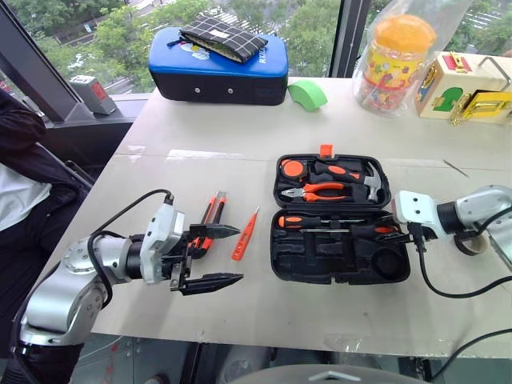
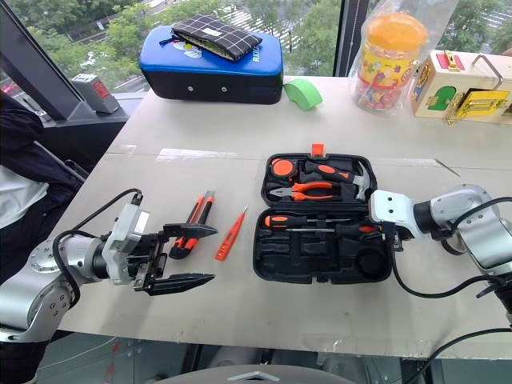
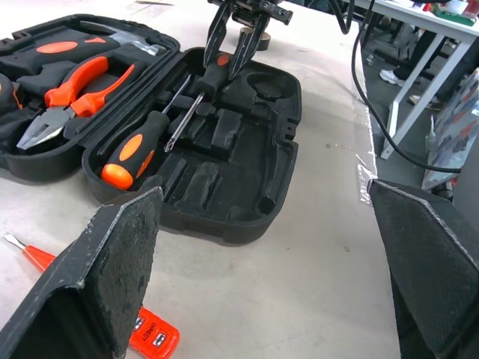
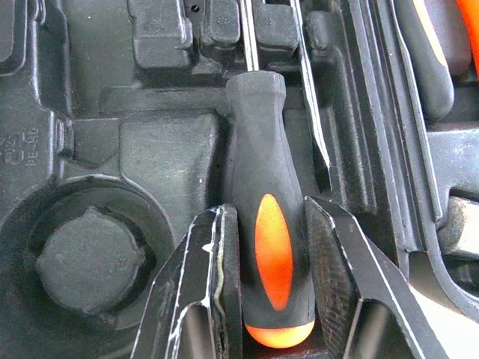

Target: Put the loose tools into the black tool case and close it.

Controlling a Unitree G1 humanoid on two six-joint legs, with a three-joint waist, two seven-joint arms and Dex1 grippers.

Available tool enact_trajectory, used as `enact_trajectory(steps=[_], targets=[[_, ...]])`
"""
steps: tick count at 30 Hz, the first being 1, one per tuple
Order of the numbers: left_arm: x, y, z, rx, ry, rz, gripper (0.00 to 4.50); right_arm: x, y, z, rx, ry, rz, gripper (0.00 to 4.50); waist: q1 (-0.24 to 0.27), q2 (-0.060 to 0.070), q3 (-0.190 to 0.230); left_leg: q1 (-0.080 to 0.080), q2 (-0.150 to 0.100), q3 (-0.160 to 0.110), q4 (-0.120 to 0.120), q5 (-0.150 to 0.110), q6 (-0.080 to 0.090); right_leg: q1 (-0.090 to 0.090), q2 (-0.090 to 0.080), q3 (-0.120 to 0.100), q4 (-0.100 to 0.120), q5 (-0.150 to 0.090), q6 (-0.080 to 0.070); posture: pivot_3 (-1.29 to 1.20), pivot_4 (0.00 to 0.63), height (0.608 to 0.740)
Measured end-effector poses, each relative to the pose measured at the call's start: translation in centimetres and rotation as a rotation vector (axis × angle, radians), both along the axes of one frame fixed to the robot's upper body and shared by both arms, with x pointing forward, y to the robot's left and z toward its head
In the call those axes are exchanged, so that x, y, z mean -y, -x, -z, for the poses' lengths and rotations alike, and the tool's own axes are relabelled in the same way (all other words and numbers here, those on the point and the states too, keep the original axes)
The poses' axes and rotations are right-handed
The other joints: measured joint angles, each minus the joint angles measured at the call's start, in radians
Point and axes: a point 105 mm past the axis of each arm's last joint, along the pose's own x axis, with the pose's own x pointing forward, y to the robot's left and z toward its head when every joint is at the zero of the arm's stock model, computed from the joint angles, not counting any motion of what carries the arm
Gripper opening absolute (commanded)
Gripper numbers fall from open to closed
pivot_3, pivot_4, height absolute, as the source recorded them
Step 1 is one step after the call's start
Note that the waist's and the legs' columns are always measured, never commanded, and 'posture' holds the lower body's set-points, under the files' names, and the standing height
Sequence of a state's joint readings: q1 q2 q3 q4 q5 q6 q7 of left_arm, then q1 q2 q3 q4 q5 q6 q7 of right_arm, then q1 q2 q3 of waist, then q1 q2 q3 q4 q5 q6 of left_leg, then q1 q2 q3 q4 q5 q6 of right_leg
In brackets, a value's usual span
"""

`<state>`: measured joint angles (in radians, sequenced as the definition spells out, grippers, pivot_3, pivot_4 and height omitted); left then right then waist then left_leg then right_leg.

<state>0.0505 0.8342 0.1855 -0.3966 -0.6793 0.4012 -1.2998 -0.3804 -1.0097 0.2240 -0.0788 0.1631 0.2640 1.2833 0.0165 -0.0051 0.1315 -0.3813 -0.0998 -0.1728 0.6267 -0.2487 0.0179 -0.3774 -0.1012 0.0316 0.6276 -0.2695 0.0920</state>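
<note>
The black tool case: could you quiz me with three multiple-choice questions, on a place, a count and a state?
1. Where is the orange tester screwdriver? A inside the black tool case; B on the table, left of it; C on its lid.
2. How many screwdrivers lie inside the case? A none; B four; C two.
3. The case is: A open; B shut; C upside down.
B: it lies on bare table. C: two handles show in the near half. A: both halves lie flat.
</note>
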Motion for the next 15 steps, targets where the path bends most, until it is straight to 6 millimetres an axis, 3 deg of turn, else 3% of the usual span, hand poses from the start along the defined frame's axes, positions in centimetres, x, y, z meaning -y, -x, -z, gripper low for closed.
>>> enact_trajectory(steps=[2, 6, 10, 12, 13, 15], targets=[[0.0, 0.0, 0.0, 0.001, -0.001, -0.001, 4.50, 0.3, -0.2, -0.4, 0.009, -0.001, 0.021, 2.96, 0.000, 0.000, 0.000, 0.000, 0.000, 0.000, 0.000, 0.000, 0.000, 0.000, 0.000, 0.000, 0.000, 0.000, 0.000, 0.00, 0.150, 0.740], [0.0, -0.2, 0.0, 0.004, -0.008, -0.004, 4.50, -0.2, 0.4, -1.0, -0.022, -0.071, 0.020, 2.96, -0.004, 0.000, 0.000, 0.000, 0.001, 0.000, -0.002, 0.000, 0.000, 0.000, -0.001, 0.000, -0.001, 0.000, 0.000, 0.00, 0.150, 0.740], [-0.2, -0.3, 0.5, -0.003, -0.018, -0.010, 4.50, -1.5, 0.9, -3.9, -0.042, -0.303, 0.057, 1.70, -0.007, 0.001, 0.001, 0.000, 0.001, 0.000, -0.002, 0.000, 0.000, 0.000, -0.002, 0.001, 0.000, 0.000, 0.000, 0.00, 0.150, 0.740], [-0.3, -0.3, 0.8, -0.009, -0.017, -0.014, 4.50, -2.0, 1.0, -4.8, -0.039, -0.431, 0.107, 0.77, -0.004, 0.000, 0.000, 0.000, 0.001, 0.000, -0.002, 0.000, 0.000, 0.000, -0.002, 0.000, 0.000, 0.000, 0.000, 0.00, 0.150, 0.740], [-0.4, -0.4, 1.0, -0.011, -0.015, -0.018, 4.50, -2.4, 1.0, -4.7, -0.032, -0.489, 0.138, 0.26, -0.003, -0.001, 0.000, 0.000, 0.001, -0.001, -0.002, 0.000, 0.000, 0.000, -0.002, 0.000, 0.000, 0.000, 0.000, 0.00, 0.150, 0.740], [-0.5, -0.4, 1.3, -0.018, -0.016, -0.024, 4.50, -2.7, 0.7, -3.0, 0.002, -0.564, 0.247, 0.05, -0.001, -0.001, -0.001, 0.000, 0.001, -0.001, -0.003, 0.000, 0.000, -0.001, -0.002, 0.000, 0.000, 0.000, 0.000, 0.00, 0.150, 0.740]])
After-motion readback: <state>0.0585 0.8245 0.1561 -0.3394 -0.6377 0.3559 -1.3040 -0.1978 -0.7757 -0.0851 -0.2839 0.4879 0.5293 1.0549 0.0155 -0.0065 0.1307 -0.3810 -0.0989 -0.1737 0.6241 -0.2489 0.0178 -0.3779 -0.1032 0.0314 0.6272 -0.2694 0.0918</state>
